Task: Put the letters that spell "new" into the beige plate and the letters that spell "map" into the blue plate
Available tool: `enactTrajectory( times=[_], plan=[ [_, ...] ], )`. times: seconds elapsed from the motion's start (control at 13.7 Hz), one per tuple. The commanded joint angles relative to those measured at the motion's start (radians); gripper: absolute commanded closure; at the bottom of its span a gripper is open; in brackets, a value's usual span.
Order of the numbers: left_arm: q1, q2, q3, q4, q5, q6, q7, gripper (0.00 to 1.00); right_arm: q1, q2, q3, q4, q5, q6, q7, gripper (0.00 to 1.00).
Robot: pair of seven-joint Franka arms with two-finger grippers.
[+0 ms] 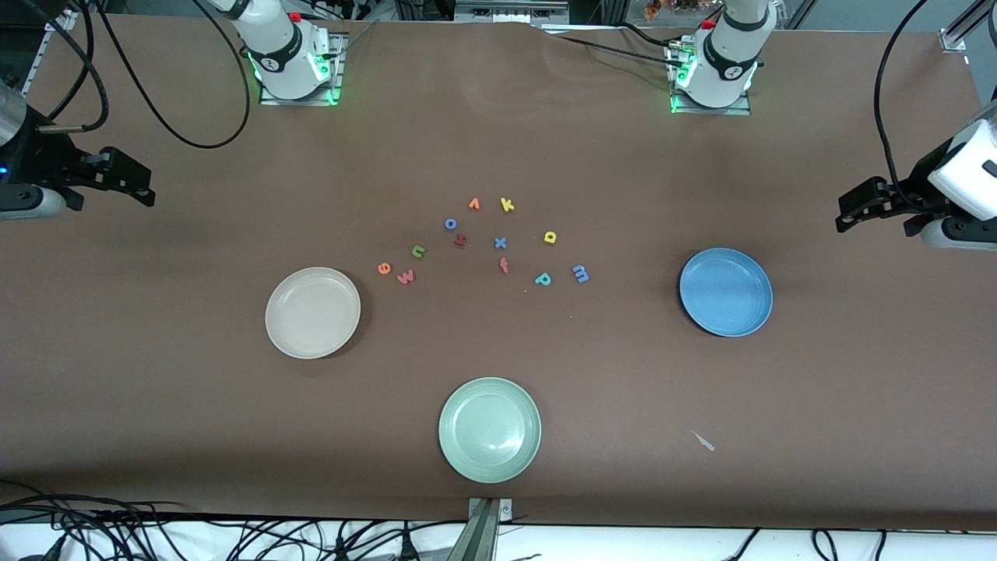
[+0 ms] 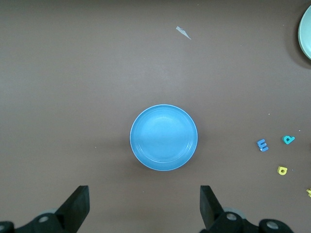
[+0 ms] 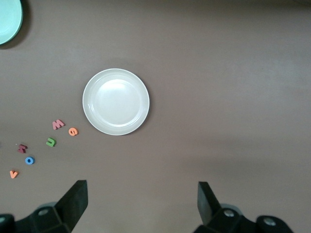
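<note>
The beige plate (image 1: 312, 312) (image 3: 116, 101) lies empty toward the right arm's end, the blue plate (image 1: 726, 292) (image 2: 164, 137) empty toward the left arm's end. Between them on the table lie the orange e (image 1: 384, 268) (image 3: 73, 131), pinkish-red w (image 1: 406, 276) (image 3: 58, 124), yellow-green n (image 1: 419, 251) (image 3: 50, 142), yellow a (image 1: 550, 237) (image 2: 282, 170), teal p (image 1: 543, 279) (image 2: 288, 140) and blue m (image 1: 580, 273) (image 2: 263, 144). My right gripper (image 1: 140, 187) (image 3: 142, 201) hangs open and empty high over its end of the table. My left gripper (image 1: 845, 210) (image 2: 145, 204) does likewise over the blue plate's end.
A pale green plate (image 1: 489, 429) lies nearest the front camera. Other letters share the cluster: blue o (image 1: 450, 224), dark red h (image 1: 460, 241), orange v (image 1: 473, 204), yellow k (image 1: 507, 205), blue x (image 1: 500, 242), orange-red f (image 1: 504, 266). A white scrap (image 1: 704, 442) lies near the front edge.
</note>
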Motion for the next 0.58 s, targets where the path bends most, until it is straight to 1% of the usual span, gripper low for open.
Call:
enactTrajectory(
  times=[0.0, 0.51],
  plan=[
    [0.007, -0.001, -0.013, 0.026, 0.029, -0.021, -0.006, 0.00, 0.002, -0.020, -0.004, -0.003, 0.010, -0.038, 0.000, 0.00],
    [0.007, 0.005, -0.011, 0.029, 0.037, -0.016, -0.016, 0.00, 0.002, -0.015, -0.004, 0.009, 0.009, -0.038, -0.015, 0.00]
  ],
)
